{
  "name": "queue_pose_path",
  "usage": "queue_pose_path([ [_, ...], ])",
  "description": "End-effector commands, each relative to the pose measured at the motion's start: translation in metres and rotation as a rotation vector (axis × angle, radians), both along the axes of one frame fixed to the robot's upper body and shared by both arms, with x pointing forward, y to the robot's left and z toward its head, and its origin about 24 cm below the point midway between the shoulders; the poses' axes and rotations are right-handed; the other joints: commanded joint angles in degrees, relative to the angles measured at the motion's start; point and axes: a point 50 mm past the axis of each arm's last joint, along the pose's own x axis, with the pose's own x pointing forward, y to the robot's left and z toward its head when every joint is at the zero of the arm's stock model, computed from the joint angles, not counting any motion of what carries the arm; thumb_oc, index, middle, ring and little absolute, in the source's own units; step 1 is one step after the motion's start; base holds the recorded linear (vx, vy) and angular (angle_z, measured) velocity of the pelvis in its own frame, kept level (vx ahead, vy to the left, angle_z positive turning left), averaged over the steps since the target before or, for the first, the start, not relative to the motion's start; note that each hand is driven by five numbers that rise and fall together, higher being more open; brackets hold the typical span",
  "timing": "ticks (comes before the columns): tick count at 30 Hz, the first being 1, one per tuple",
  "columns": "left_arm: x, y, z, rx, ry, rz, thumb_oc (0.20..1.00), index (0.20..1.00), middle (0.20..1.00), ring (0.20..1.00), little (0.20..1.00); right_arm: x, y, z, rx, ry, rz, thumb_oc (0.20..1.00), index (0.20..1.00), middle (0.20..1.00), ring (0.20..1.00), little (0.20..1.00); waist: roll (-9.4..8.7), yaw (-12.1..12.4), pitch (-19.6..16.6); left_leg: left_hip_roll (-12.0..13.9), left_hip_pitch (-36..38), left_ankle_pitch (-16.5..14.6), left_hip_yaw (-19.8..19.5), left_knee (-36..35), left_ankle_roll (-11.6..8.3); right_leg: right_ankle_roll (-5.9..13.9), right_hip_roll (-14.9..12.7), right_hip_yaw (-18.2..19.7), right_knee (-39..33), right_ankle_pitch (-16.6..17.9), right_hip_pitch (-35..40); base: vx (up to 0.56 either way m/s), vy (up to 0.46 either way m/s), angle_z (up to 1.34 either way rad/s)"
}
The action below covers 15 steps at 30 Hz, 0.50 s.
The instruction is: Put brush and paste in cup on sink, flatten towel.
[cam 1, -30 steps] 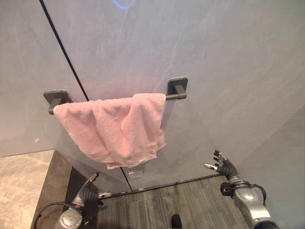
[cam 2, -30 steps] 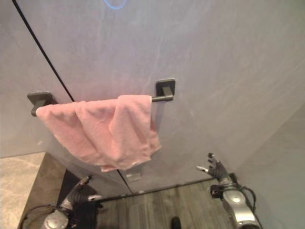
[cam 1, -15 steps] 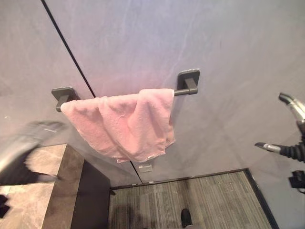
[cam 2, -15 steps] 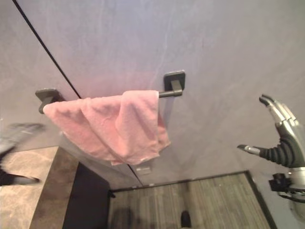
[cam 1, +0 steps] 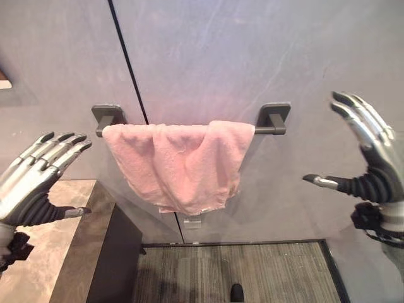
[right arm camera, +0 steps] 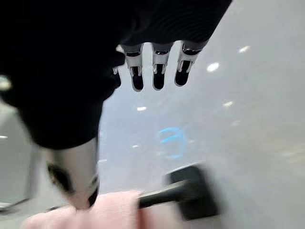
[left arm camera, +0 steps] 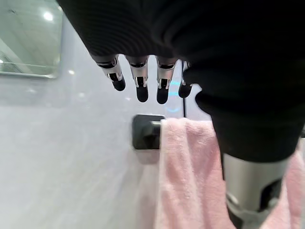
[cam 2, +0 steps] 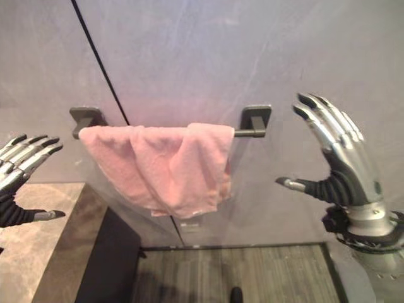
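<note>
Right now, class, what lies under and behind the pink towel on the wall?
The pink towel hangs bunched over a dark towel bar with a bracket at each end. Behind it is grey wall with a dark seam. The towel covers the bar's middle.

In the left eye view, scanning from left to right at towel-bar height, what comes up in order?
Left hand → left bar mount → pink towel bunched on the bar → bare stretch of bar → right bar mount → right hand, fingers straight.
</note>
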Motion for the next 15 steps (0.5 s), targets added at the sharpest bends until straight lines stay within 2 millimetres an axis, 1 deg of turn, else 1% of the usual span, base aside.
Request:
queue_pose_path([
  [1,0.007,0.001,0.010,0.054,-0.086,-0.022,1.000,1.000,1.000,1.000,1.000,0.008,0.003,0.012,-0.039,-0.067,0.003,1.000,1.000,1.000,1.000,1.000,-2.05,0.0,0.9,-0.7,-1.9,1.3,1.0,0.3,-1.39,5.14,-4.6,0.6,0.3,1.0,1.4,-0.04,0.027,-0.02],
  [4,0.016,-0.011,0.008,0.096,-0.111,-0.100,1.000,1.000,1.000,1.000,1.000,0.011,0.013,0.012,-0.101,-0.069,0.045,1.000,1.000,1.000,1.000,1.000,-2.33,-0.6,2.0,-0.8,-3.5,2.0,0.8,0.3,-1.52,5.30,-4.8,0.6,0.2,1.7,0.2,-0.06,0.027,0.01],
  [6,0.018,-0.011,0.007,0.094,-0.105,-0.108,1.000,1.000,1.000,1.000,1.000,0.012,0.014,0.012,-0.120,-0.063,0.050,1.000,1.000,1.000,1.000,1.000,-2.27,-0.6,2.0,-0.9,-4.0,2.1,0.7,0.3,-1.47,5.39,-4.9,0.6,0.2,1.8,-0.3,-0.04,0.015,0.00],
  [7,0.020,-0.015,0.008,0.101,-0.095,-0.124,1.000,1.000,1.000,1.000,1.000,0.015,0.017,0.011,-0.172,-0.043,0.055,1.000,1.000,1.000,1.000,1.000,-2.59,-0.7,2.4,-1.0,-4.6,2.2,0.8,0.3,-1.41,5.47,-5.0,0.8,0.2,2.2,-0.9,-0.03,0.008,-0.02],
  [8,0.021,-0.014,0.007,0.099,-0.096,-0.122,1.000,1.000,1.000,1.000,1.000,0.016,0.017,0.011,-0.174,-0.044,0.056,1.000,1.000,1.000,1.000,1.000,-2.50,-0.8,2.3,-1.1,-4.7,2.2,0.9,0.3,-1.39,5.49,-5.0,0.9,0.2,2.2,-1.1,-0.04,0.019,-0.04],
  [9,0.023,-0.017,0.009,0.120,-0.100,-0.135,1.000,1.000,1.000,1.000,1.000,0.018,0.020,0.011,-0.247,-0.045,0.049,1.000,1.000,1.000,1.000,1.000,-2.78,-0.9,2.3,-1.2,-5.0,2.2,1.1,0.3,-1.36,5.56,-5.1,1.1,0.2,2.4,-1.4,0.00,0.021,-0.04],
  [10,0.024,-0.018,0.009,0.127,-0.103,-0.140,1.000,1.000,1.000,1.000,1.000,0.021,0.022,0.011,-0.277,-0.047,0.045,1.000,1.000,1.000,1.000,1.000,-2.81,-0.9,2.2,-1.3,-5.1,2.2,1.4,0.3,-1.33,5.61,-5.1,1.3,0.2,2.4,-1.6,0.01,0.024,-0.05],
  [15,0.026,-0.019,0.010,0.135,-0.152,-0.145,1.000,1.000,1.000,1.000,1.000,0.024,0.029,0.011,-0.314,-0.064,0.069,1.000,1.000,1.000,1.000,1.000,-2.77,-1.0,1.9,-1.3,-4.7,1.9,1.8,0.3,-1.24,5.64,-5.3,1.8,0.1,2.4,-1.6,0.02,0.012,-0.04],
])
